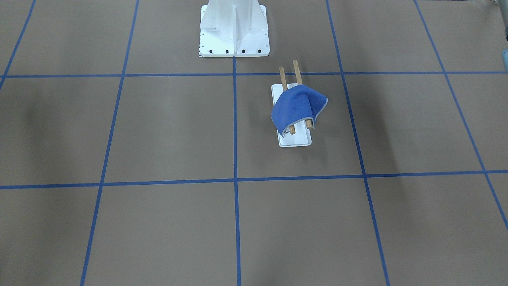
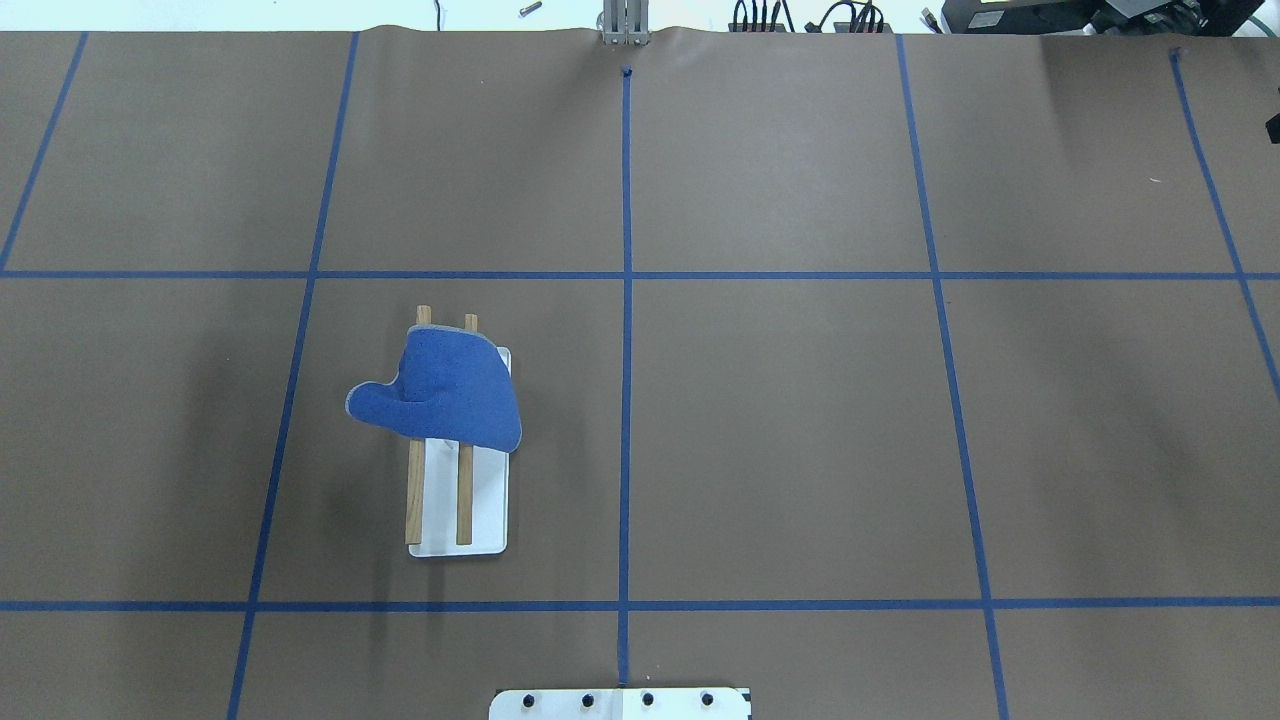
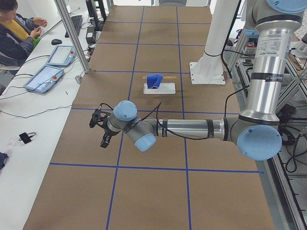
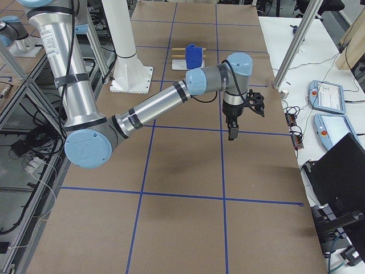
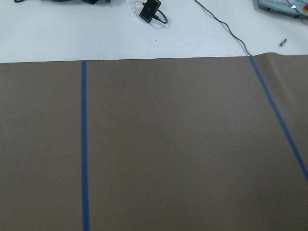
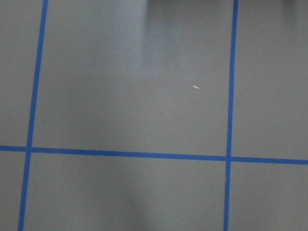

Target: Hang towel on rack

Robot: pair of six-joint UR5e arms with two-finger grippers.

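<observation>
Blue towel (image 2: 445,395) drapes over the far half of the rack (image 2: 465,500), left of centre. Left gripper (image 3: 100,130) and right gripper (image 4: 232,131) hover well apart from it; both are wide open.

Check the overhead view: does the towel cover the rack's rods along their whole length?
No, the towel drapes over only part of the rack, leaving a long stretch of both rods bare.
</observation>
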